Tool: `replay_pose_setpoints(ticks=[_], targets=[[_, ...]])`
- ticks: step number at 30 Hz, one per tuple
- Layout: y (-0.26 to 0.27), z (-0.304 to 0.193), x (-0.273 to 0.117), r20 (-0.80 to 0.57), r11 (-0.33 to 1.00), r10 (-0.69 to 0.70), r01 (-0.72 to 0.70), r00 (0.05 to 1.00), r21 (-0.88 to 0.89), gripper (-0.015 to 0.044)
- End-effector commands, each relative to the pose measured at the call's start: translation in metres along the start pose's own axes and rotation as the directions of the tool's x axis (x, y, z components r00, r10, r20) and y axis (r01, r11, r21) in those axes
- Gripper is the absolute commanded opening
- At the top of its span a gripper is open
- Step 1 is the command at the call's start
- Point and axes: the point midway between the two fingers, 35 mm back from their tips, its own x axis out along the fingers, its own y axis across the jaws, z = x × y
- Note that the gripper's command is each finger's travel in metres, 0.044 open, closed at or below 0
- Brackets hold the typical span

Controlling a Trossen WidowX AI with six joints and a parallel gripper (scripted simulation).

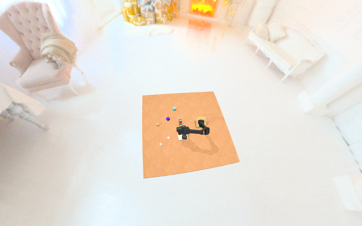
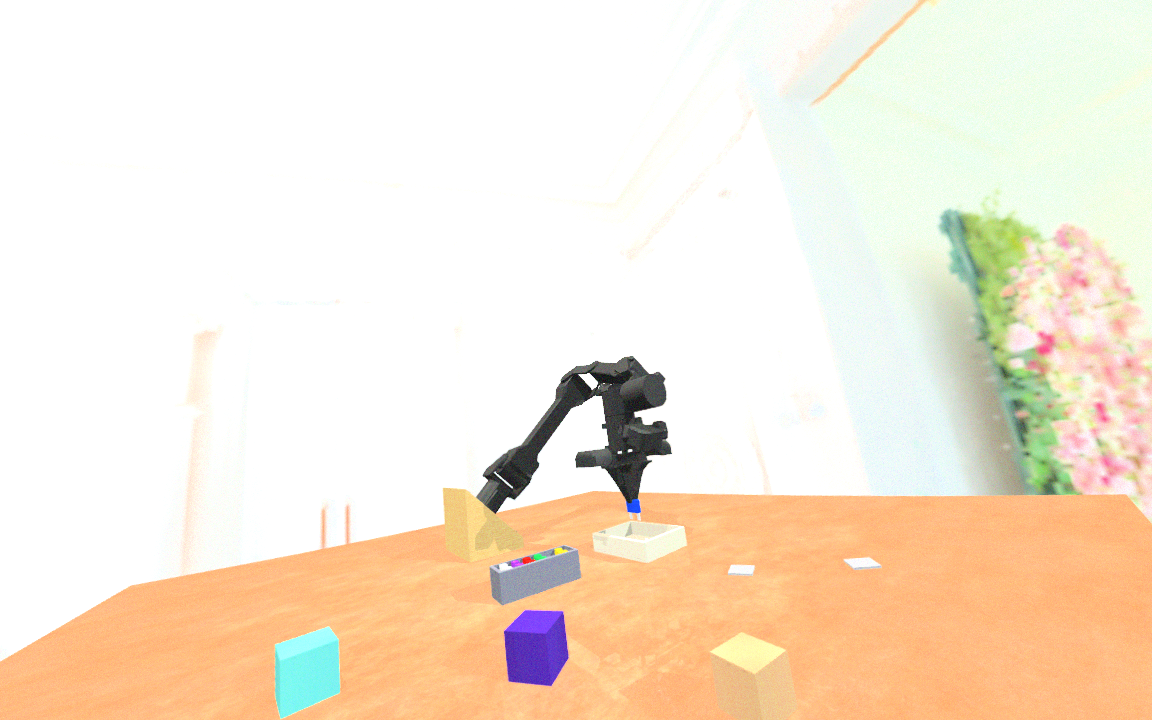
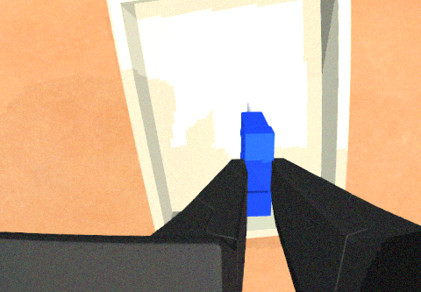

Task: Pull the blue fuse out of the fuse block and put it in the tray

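Observation:
The blue fuse (image 2: 633,506) (image 3: 258,147) is upright between the fingertips, its prongs pointing down. My gripper (image 2: 632,498) (image 3: 256,171) is shut on it and holds it above the cream tray (image 2: 636,548) (image 3: 339,108). In the wrist view the fuse shows against the tray's inside, nearer its lower rim. The grey fuse block (image 2: 537,579) stands beside the tray in the exterior view, with white, purple, red, green and yellow fuses in it. In the top view the arm partly hides the tray (image 1: 183,139).
A violet cube (image 1: 167,118) (image 2: 535,649), a cyan block (image 1: 174,108) (image 2: 307,673) and a tan block (image 1: 157,124) (image 2: 752,676) stand on the orange mat. Two flat white squares (image 2: 741,570) (image 1: 160,143) lie on it. The arm's wooden base (image 2: 464,528) is behind the block.

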Motion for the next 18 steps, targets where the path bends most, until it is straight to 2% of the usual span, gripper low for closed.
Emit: replay_pose_setpoints(ticks=[1,13,18], targets=[[0.001,-0.001,0.008,-0.002,1.000,0.006,-0.006,1.000,0.004,0.0000],[0.002,-0.002,0.023,-0.002,1.000,0.008,-0.008,1.000,0.004,0.0000],[0.001,-0.001,0.019,-0.001,1.000,0.002,-0.002,1.000,0.000,0.0131]])
